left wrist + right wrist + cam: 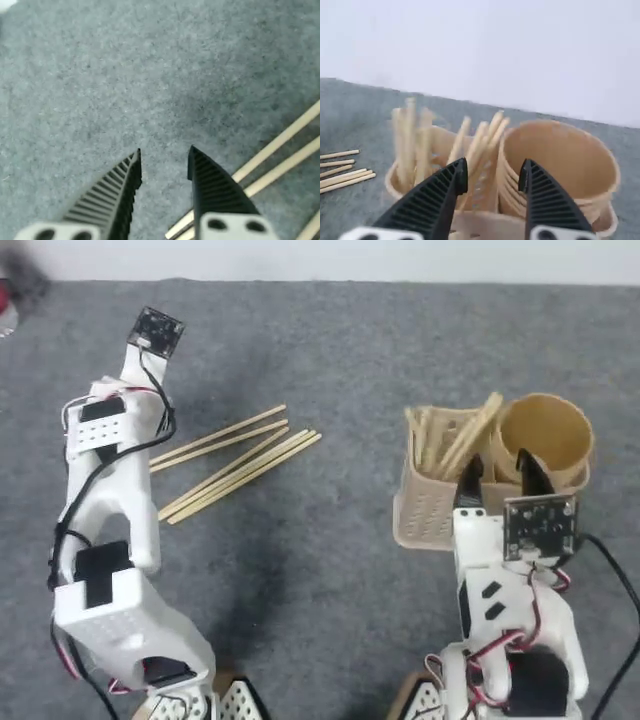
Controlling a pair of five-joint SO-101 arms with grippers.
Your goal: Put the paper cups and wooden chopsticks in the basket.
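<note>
Several loose wooden chopsticks (235, 465) lie slanted on the grey carpet left of centre. A beige slotted basket (425, 510) stands at the right with several chopsticks (450, 440) upright in it. A stack of brown paper cups (545, 435) sits at the basket's right end. My right gripper (503, 478) hovers open at the basket's near side, nothing held; in the right wrist view the gripper (495, 170) faces the cups (560, 160) and the basket's chopsticks (412, 145). My left gripper (164, 155) is open just above the carpet, with loose chopsticks (280, 142) beside one finger.
The left arm's body (105, 500) stretches along the table's left side, just left of the loose chopsticks. A red object (5, 305) shows at the far left edge. Bare carpet (340, 570) lies between the two arms.
</note>
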